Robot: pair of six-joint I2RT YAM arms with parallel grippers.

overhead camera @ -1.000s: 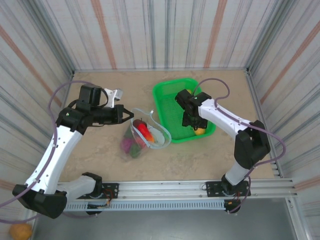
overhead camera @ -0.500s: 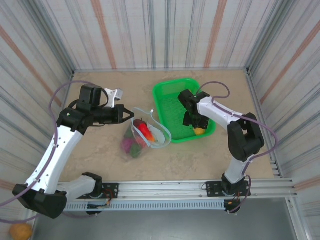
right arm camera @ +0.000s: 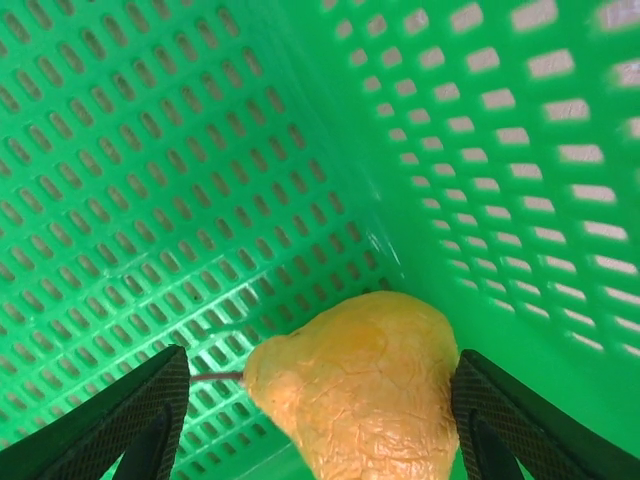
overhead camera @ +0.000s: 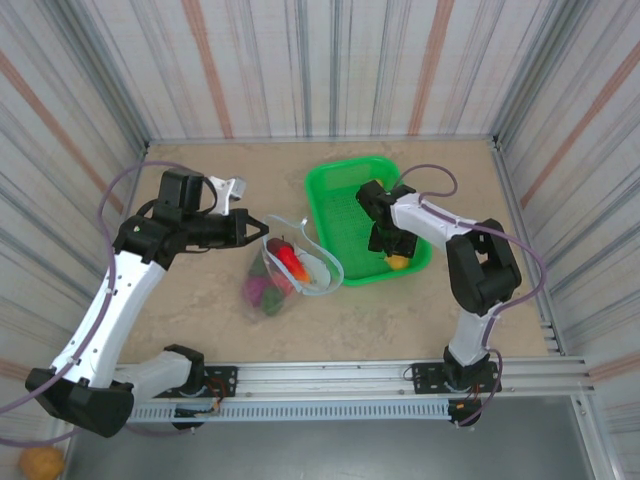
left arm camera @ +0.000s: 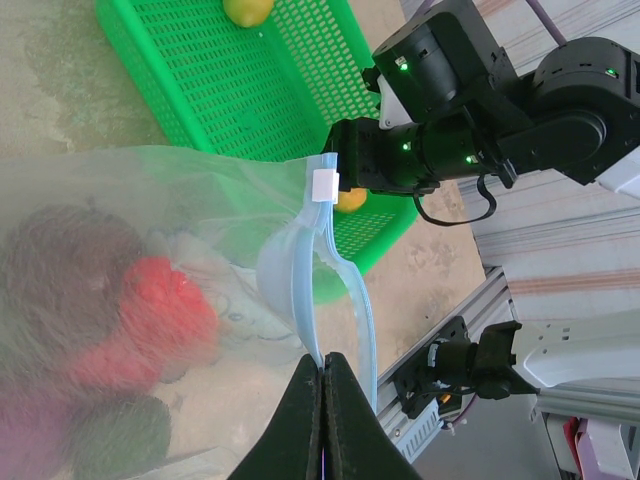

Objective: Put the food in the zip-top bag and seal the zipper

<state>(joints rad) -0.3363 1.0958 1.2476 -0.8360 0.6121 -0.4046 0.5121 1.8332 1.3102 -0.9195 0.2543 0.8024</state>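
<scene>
The clear zip-top bag [overhead camera: 285,272] lies on the table left of the green tray, its mouth held up. Through its wall show red food [left arm camera: 150,320], a dark maroon piece [left arm camera: 60,250], a green one [left arm camera: 120,435] and a magenta one [left arm camera: 20,420]. My left gripper [left arm camera: 322,362] is shut on the pale blue zipper [left arm camera: 318,260] at its far left end; it also shows from above [overhead camera: 255,228]. My right gripper [right arm camera: 330,420] is down in the tray's near right corner [overhead camera: 390,252], open, its fingers [right arm camera: 140,410] on either side of a yellow-orange fruit [right arm camera: 370,385].
The green mesh tray [overhead camera: 340,195] sits right of the bag, and its wall [right arm camera: 560,180] rises close to my right gripper. A second yellow-green fruit [left arm camera: 248,8] lies at the tray's far end. Striped walls enclose the table. An orange ball [overhead camera: 42,462] lies off the table at the bottom left.
My right arm has folded its elbow in closer and its gripper has settled lower over the yellow-orange fruit in the tray corner. My left gripper and the bag have stayed put.
</scene>
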